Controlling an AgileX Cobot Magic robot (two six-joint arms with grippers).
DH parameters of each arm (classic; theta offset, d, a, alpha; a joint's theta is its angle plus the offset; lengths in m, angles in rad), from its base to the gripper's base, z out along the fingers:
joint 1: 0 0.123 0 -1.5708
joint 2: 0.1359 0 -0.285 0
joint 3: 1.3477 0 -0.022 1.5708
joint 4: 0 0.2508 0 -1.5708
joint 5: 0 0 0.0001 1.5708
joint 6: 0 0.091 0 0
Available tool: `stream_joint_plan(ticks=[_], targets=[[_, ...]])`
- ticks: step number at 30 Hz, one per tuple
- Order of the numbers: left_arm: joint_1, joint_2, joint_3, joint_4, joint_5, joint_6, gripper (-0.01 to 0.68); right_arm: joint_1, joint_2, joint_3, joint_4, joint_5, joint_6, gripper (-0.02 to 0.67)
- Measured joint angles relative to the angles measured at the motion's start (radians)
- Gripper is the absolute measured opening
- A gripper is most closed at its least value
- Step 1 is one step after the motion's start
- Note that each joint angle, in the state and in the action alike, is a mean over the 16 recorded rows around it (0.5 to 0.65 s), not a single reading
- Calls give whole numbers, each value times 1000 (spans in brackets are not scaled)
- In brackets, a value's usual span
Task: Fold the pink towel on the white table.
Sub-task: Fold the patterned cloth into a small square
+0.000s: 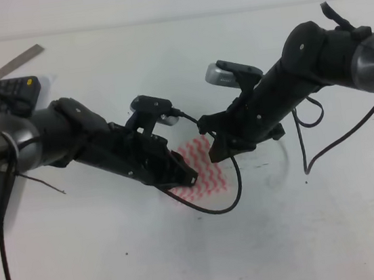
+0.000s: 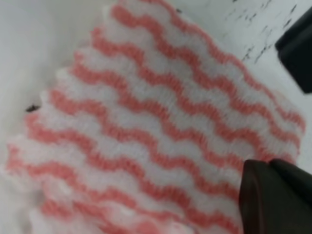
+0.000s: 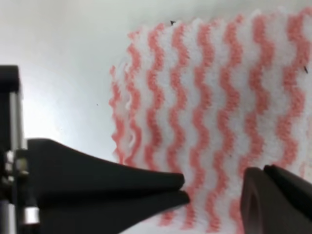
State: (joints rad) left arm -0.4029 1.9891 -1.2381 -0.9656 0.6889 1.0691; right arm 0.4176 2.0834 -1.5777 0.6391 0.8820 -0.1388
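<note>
Towel: pink towel (image 1: pixel 201 172) lies flat on the white surface (image 1: pixel 119 257), between my two tools.
Right tool (image 3: pixel 214 187): fingers close together over the towel.
Left tool (image 1: pixel 185 178): at the towel; fingers close together.

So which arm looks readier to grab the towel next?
Neither clearly: the right gripper's fingers are close together over the pink towel. The left gripper shows both fingers close together at a corner.
</note>
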Motion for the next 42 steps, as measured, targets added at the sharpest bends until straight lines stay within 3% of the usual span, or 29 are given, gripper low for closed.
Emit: stream_joint_plan(ticks=[17, 42], targets=[[-3, 21, -6, 21, -17, -7, -3, -16, 0, 0, 4, -21, 1, -18], [-2, -19, -5, 43, -233, -49, -2, -12, 70, -62, 131, -58, -77, -18]])
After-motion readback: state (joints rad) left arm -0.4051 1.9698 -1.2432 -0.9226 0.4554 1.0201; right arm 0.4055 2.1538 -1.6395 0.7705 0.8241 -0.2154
